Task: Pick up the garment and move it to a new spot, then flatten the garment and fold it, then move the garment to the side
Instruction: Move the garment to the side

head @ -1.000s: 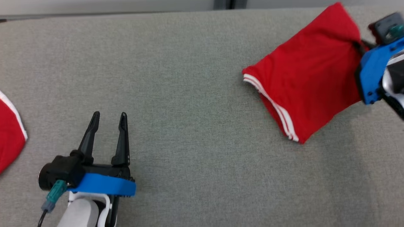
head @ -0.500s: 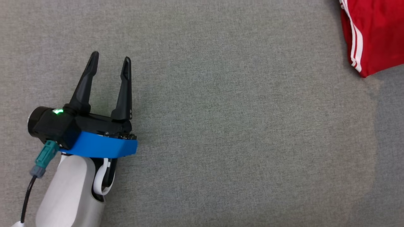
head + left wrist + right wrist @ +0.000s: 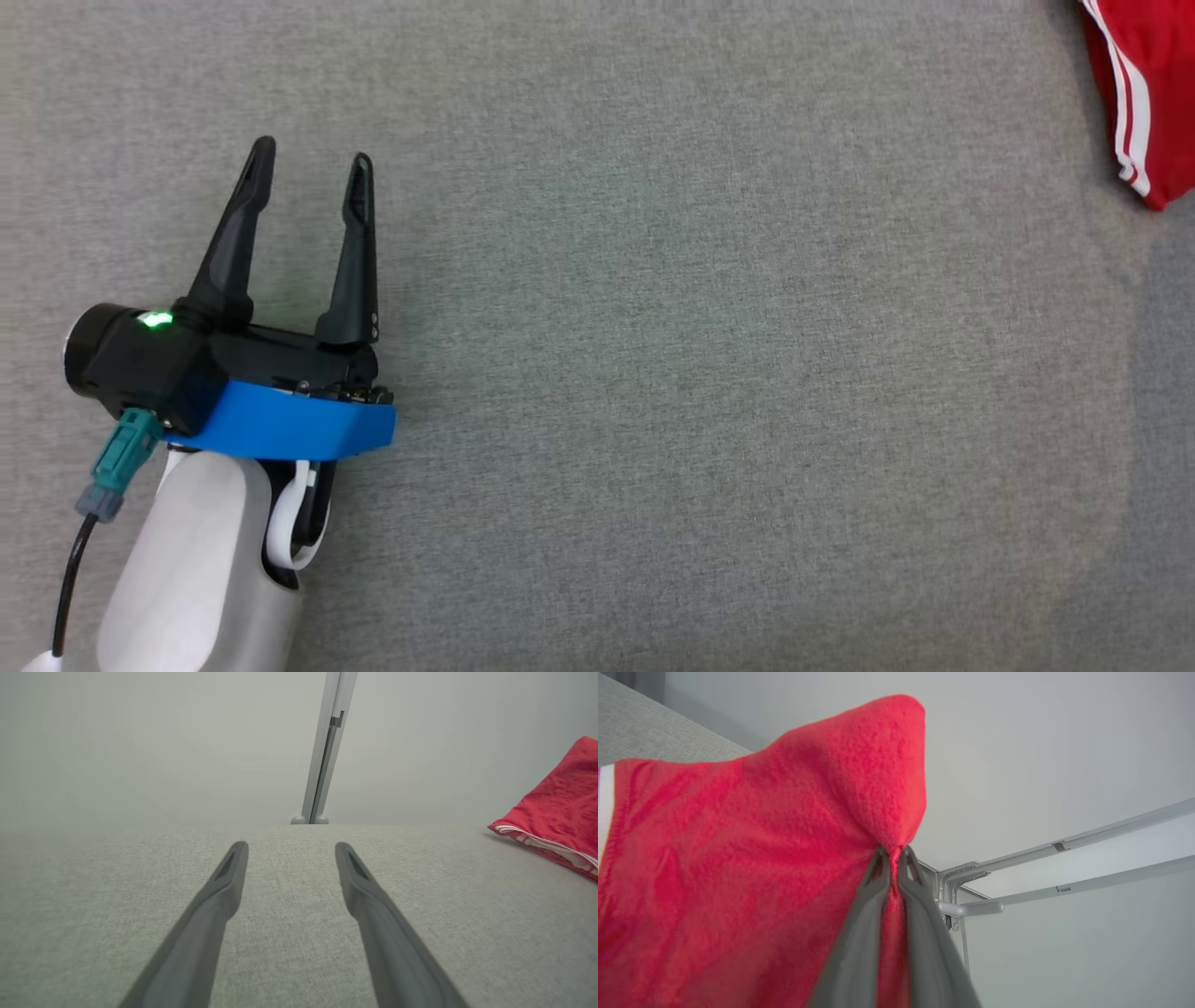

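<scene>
Grip on the garment [image 3: 738, 858], seen along my right gripper [image 3: 893, 851]: my two dark fingers [image 3: 861, 933] are pressed almost together, with a fold of red cloth pinched between them from the tips down their length. Above the tips the cloth rises to a blunt peak. To the left of that view it spreads in a broad, wrinkled sheet with a white band at its far left edge. Behind it lie a pale wall [image 3: 1041, 742] and grey metal rails [image 3: 1064, 851]. In the head view a corner of the same garment [image 3: 1162, 84] shows at the upper right edge, red with two white stripes along its hem, over the grey cloth-covered table [image 3: 700, 373]. Whether that corner rests on the table or hangs just above it I cannot tell. My left gripper [image 3: 313, 149] lies at the lower left of the head view, well apart from the garment, jaws spread wide and holding nothing. A green light [image 3: 154, 321] glows on its black body above the blue collar [image 3: 280, 429]. Its wrist view shows both fingers parted over the grey table, with the garment [image 3: 560, 807] off to the right near the table's far edge, striped hem toward me. A grey upright post [image 3: 327, 742] stands against the wall beyond.
</scene>
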`<state>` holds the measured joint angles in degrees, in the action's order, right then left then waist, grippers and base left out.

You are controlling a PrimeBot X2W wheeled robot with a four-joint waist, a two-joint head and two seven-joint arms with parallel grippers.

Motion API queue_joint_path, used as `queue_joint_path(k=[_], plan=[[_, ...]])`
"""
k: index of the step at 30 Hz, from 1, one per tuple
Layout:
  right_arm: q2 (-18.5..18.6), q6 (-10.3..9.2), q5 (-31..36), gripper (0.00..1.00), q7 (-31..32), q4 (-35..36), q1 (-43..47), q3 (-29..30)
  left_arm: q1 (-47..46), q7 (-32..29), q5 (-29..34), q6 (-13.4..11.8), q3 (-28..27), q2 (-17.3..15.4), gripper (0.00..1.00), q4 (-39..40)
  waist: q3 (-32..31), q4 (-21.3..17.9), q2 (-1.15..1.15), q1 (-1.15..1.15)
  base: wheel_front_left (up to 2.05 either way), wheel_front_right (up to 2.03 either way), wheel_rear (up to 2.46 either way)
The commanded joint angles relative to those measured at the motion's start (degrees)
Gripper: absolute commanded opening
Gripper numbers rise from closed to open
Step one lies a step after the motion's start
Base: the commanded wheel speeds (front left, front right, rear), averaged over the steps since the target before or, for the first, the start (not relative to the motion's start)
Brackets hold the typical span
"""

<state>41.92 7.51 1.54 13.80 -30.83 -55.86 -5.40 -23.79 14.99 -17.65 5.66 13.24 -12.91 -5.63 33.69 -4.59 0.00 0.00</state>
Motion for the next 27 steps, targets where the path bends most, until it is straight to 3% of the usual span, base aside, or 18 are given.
queue_joint_path(k=[1, 13, 24, 27], plan=[[-0.46, -0.03, 1.16, 1.0, 0.5, -0.19, 1.07, 0.92, -0.12, 0.25, -0.01, 0.08, -0.39, 0.29, 1.0, -0.08, -0.75, 0.34, 0.0, 0.0, 0.0, 0.0, 0.0], [-10.94, -0.02, 2.31, 1.0, 2.03, -1.95, 13.06, 12.34, 7.09, 0.24, -0.21, 0.56, -2.39, 3.22, 1.0, -4.45, -15.04, 4.15, 0.0, 0.0, 0.0, 0.0, 0.0], [-25.8, -0.02, -8.77, 1.0, -7.31, 12.2, 34.95, 16.89, 18.42, 0.19, -0.96, -0.2, -5.37, 3.77, 1.0, -8.07, -27.11, 7.27, 0.0, 0.0, 0.0, 0.0, 0.0], [-28.29, -0.03, -9.72, 1.0, -8.61, 15.66, 39.07, 17.17, 19.48, 0.2, -1.32, -0.2, -6.12, 3.39, 1.0, -8.37, -28.29, 7.66, 0.0, 0.0, 0.0, 0.0, 0.0]])
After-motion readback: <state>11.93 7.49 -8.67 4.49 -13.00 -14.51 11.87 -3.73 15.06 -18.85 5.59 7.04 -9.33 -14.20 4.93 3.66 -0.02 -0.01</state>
